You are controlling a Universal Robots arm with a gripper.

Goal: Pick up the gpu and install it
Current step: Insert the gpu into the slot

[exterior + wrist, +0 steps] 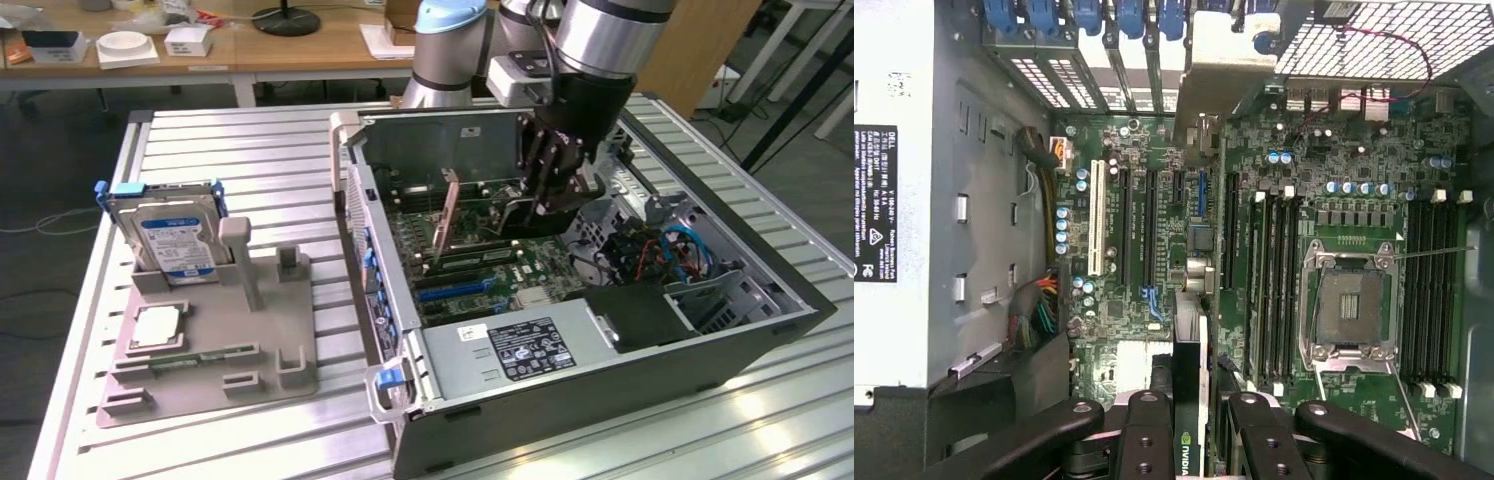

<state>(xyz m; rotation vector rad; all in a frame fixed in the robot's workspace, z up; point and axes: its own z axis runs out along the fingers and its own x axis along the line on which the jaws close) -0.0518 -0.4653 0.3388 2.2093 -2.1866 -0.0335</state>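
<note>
The arm reaches down into an open computer case [601,405] that lies on the slatted metal bench [240,150], toward the exterior view's right. Its gripper [1199,432] is closed on the gpu [1190,360]. The black fingers [1145,435] press on either face of the thin dark card, which is held on edge with a green logo showing between them.

In the wrist view the card hangs over the motherboard [1154,150], roughly parallel to the long expansion slots [1124,225]. Whether its lower edge touches a slot cannot be told. A pale metal bracket [1229,70] stands past the card's far end, close to the row of blue latches [1089,15] at the case wall. The empty processor socket [1351,305] lies to one side of the card, between banks of memory slots.

Inside the case, at the lower middle of the exterior view, sits a grey power supply [534,345] with a black label. Well apart, at the exterior view's left, a grey fixture [214,375] on the bench holds a hard drive [171,240] upright, with a square processor chip [156,325] lying flat in front of it
</note>
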